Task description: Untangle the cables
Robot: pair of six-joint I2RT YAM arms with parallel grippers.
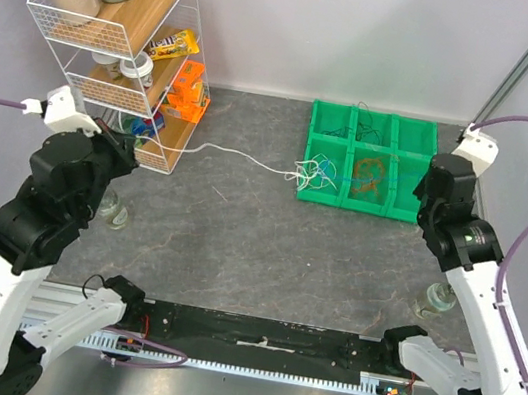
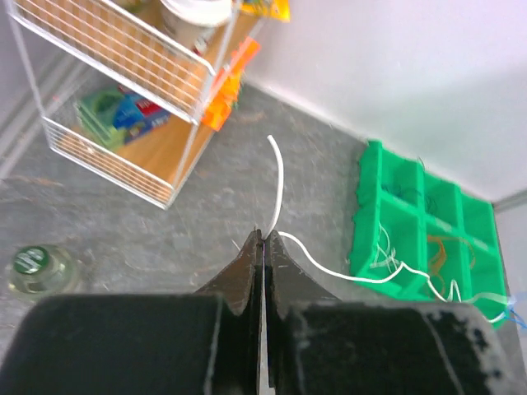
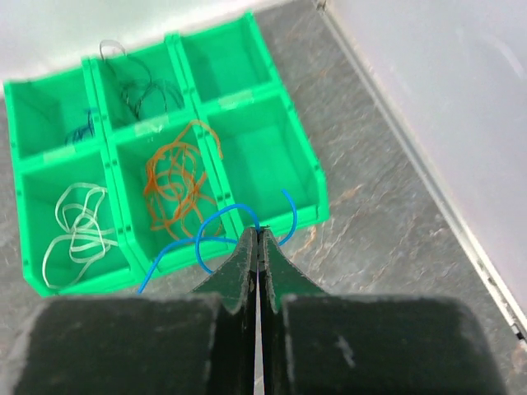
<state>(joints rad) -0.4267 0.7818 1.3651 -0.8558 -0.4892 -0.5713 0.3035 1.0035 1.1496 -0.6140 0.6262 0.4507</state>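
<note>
Firmly, left claw (image 2: 263, 239) pinching white cable (image 2: 281, 176), right claw (image 3: 258, 235) blue cable (image 3: 224, 208)

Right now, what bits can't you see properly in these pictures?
- Top view: the left pincer and right pincer, too dark and small.
- Left wrist view: where the white cable ends.
- Right wrist view: the gripped stretch of the blue cable, behind the right pincer.

The middle of the tabletop (image 1: 254, 257) lay bare between the arms, open for a gripper to cross. A white cable (image 1: 250, 160) spanned the far part, from beside the wire rack (image 1: 82, 25) in the far-left corner to the green tray (image 1: 344, 203), which blocked the far right. A small clear round object (image 1: 115, 211) stood near the left arm, and another clear round object (image 1: 434, 299) near the right.
</note>
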